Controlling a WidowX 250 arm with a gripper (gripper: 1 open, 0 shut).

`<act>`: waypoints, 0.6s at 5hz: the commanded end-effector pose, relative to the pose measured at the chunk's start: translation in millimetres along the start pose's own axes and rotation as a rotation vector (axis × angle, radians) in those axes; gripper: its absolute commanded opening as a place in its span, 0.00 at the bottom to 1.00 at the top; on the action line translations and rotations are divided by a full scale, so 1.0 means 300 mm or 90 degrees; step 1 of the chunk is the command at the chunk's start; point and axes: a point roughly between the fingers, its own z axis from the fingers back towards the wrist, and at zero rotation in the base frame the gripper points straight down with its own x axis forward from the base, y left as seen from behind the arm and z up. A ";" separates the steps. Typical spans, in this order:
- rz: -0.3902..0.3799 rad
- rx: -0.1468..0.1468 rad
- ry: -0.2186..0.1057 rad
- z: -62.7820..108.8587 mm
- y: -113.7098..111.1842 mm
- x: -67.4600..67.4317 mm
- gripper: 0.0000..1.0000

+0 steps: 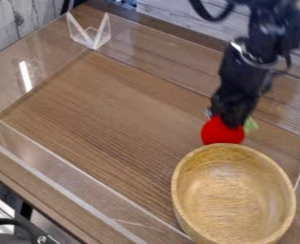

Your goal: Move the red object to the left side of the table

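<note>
The red object (222,132), a small round toy fruit with a bit of green showing at its right, sits low over the brown wood-grain table (114,105) right of centre. My black gripper (226,119) comes down onto it from above, shut on its top. The fingertips are partly hidden against the fruit. I cannot tell whether the fruit touches the tabletop or hangs just above it.
A big light wooden bowl (180,179) stands at the front right, its rim just below the fruit. Low clear acrylic walls (63,176) edge the table. A folded clear acrylic piece (89,30) stands at the back left corner.
</note>
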 end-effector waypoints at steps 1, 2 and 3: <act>0.088 -0.036 0.007 0.084 0.031 0.133 0.00; 0.136 -0.049 0.013 0.088 0.029 0.175 0.00; 0.182 -0.056 0.016 0.083 0.024 0.206 0.00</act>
